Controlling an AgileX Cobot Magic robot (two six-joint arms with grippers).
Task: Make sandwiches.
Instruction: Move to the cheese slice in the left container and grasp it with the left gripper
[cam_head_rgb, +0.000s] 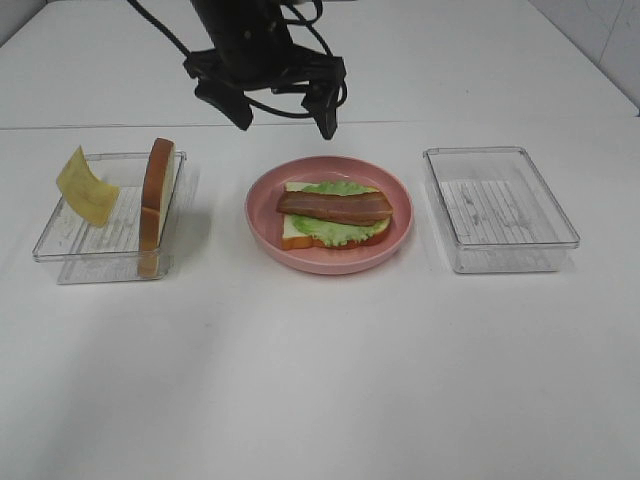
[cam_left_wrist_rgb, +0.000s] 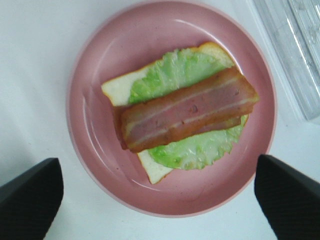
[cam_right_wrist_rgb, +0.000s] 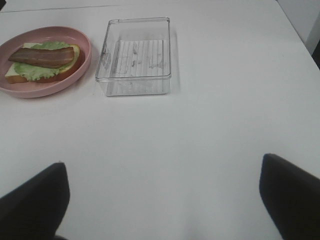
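Hovering, fingers (cam_head_rgb: 238, 108) spread and empty, over the bacon-topped sandwich (cam_head_rgb: 334, 206) on the plate (cam_head_rgb: 262, 225), the left gripper (cam_head_rgb: 285, 129) should next fetch the cheese (cam_head_rgb: 86, 186), apparently leaning on the tray (cam_head_rgb: 105, 232) wall at nine o'clock; the right gripper's (cam_right_wrist_rgb: 162, 165) fingers are spread too.

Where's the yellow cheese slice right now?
Exterior high view: the square yellow cheese slice leans against the left wall of the clear plastic tray on the left, beside an upright white bread slice, well left of the round pink plate.
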